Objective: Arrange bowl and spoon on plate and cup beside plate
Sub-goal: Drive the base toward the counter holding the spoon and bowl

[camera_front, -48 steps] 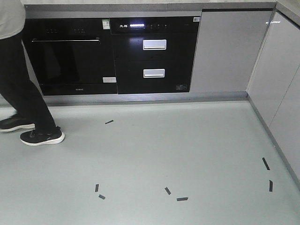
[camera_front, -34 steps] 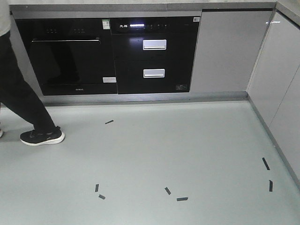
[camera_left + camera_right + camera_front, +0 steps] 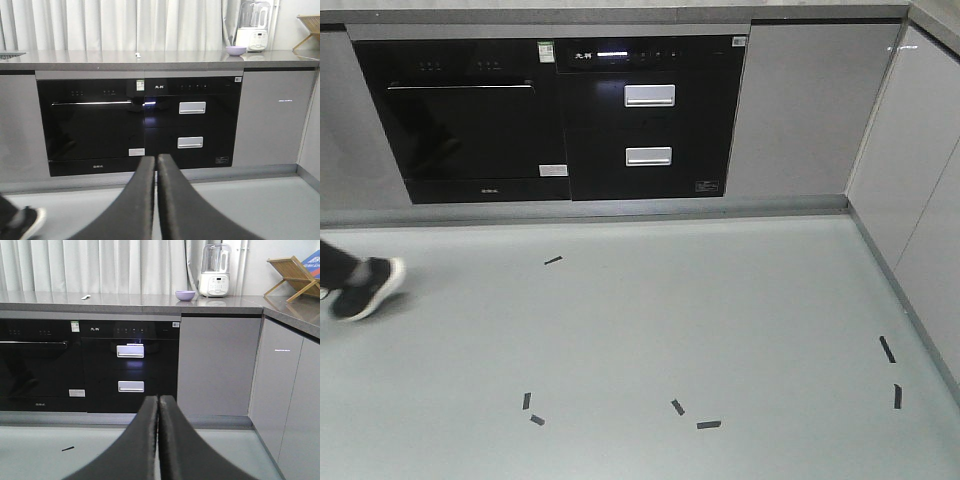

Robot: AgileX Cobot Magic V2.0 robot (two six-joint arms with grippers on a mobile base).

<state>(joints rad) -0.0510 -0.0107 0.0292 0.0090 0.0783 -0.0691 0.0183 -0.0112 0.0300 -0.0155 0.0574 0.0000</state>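
Observation:
The lavender bowl [image 3: 236, 50] [image 3: 185, 295] sits far off on the grey countertop [image 3: 125, 302], just left of a white blender. A small pale spoon [image 3: 86, 297] [image 3: 137, 54] lies farther left on the same counter. The plate and the cup are out of view. My left gripper [image 3: 156, 158] is shut with nothing between its fingers, held low and pointing at the black oven front. My right gripper [image 3: 159, 397] is also shut and empty, aimed at the drawer unit. Neither gripper shows in the front view.
A black oven [image 3: 470, 120] and a drawer unit [image 3: 650, 115] fill the cabinet front, with grey cabinets [image 3: 800, 110] running round the right corner. A blender [image 3: 214, 271] and a wooden rack [image 3: 295, 275] stand on the counter. A person's shoe [image 3: 362, 288] is at the floor's left edge; tape marks [image 3: 708, 424] dot the floor.
The person in front of the oven has walked off to the left; only one shoe and ankle remain at the left edge. The view itself has not shifted.

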